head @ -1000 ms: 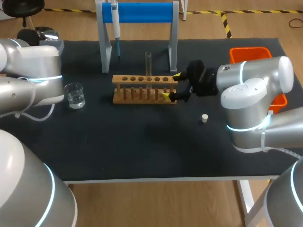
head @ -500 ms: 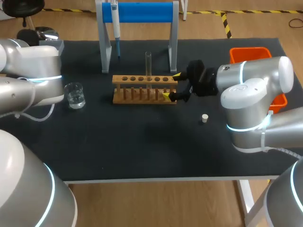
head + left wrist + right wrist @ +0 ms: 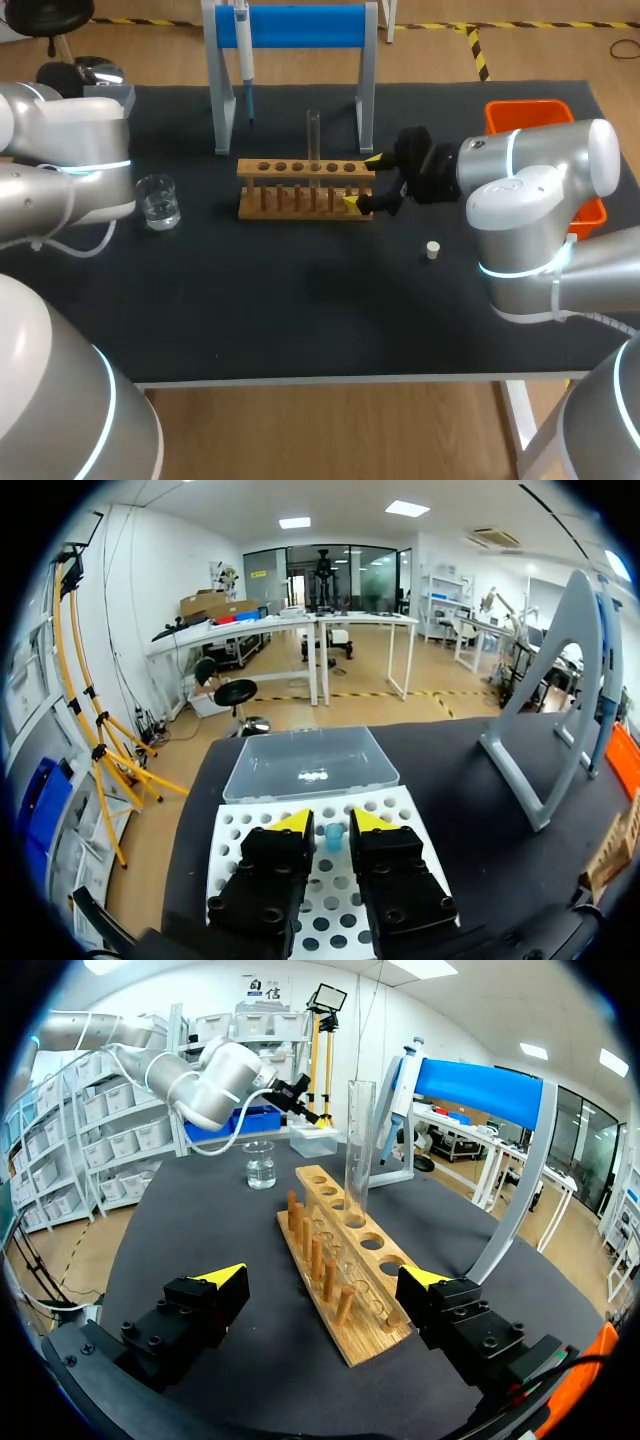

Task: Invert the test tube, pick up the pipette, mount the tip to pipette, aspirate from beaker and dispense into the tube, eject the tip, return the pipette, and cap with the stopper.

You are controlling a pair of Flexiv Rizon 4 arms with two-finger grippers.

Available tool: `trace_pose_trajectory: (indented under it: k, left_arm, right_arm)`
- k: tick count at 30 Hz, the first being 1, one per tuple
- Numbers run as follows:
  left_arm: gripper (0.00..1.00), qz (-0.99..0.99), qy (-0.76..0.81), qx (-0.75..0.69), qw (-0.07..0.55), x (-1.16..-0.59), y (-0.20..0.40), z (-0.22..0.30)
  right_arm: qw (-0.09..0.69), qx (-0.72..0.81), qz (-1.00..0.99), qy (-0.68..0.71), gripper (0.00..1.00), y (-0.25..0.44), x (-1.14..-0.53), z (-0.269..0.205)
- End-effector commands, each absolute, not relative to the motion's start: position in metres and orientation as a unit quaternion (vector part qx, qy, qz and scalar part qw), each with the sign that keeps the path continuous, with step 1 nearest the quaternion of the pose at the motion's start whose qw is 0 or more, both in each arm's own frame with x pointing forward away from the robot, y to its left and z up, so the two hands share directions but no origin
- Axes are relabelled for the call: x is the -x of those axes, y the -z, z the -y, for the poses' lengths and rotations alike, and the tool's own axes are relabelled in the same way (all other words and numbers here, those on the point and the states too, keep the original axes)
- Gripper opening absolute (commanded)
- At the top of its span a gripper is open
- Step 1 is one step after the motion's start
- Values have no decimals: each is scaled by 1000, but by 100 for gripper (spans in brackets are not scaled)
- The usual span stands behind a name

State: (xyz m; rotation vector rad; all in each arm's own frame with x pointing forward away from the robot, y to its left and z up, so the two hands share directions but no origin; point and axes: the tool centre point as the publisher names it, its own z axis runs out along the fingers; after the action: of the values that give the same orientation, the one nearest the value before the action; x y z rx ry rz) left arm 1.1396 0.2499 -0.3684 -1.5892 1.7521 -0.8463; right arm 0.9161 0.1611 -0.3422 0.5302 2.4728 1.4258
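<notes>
A clear test tube point(image 3: 313, 135) point(image 3: 358, 1145) stands upright in the wooden rack point(image 3: 300, 188) point(image 3: 340, 1270). My right gripper point(image 3: 362, 181) point(image 3: 328, 1278) is wide open, its fingers flanking the rack's right end without touching it. The pipette point(image 3: 244, 60) point(image 3: 395, 1110) hangs on the blue-topped stand point(image 3: 290, 25). A beaker point(image 3: 158, 202) point(image 3: 259, 1164) with water sits left of the rack. The pale stopper point(image 3: 432, 250) lies on the mat right of the rack. My left gripper point(image 3: 331, 822) hovers over a white tip rack point(image 3: 235, 830), narrowly open, with a blue tip point(image 3: 333, 837) in the gap.
An orange bin point(image 3: 540, 120) sits at the back right behind my right arm. The tip box's clear lid point(image 3: 308, 765) lies just ahead of the left gripper. The stand's grey leg point(image 3: 560, 680) rises to its right.
</notes>
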Motion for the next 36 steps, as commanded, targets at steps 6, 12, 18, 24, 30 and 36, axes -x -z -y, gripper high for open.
trace_pose_trajectory:
  k: [6,12,18,24,30,36]
  left_arm:
    - [7,-664,321,602,309,-1138,371,-249]
    - [0,-663,321,602,309,-1138,370,-248]
    - [0,-663,321,601,311,-1137,367,-247]
    - [0,-663,321,599,315,-1137,361,-246]
    - [0,-661,320,597,322,-1136,352,-247]
    - [0,-659,320,594,331,-1135,340,-248]
  right_arm:
    - [118,-181,-846,-487,100,342,-916,-161]
    - [118,-181,-846,-487,100,342,-916,-161]
    - [118,-181,-846,-487,100,342,-916,-161]
    - [118,-181,-846,-487,100,342,-916,-161]
    - [118,-181,-846,-487,100,342,-916,-161]
    - [118,-181,-846,-487,100,342,-916,-161]
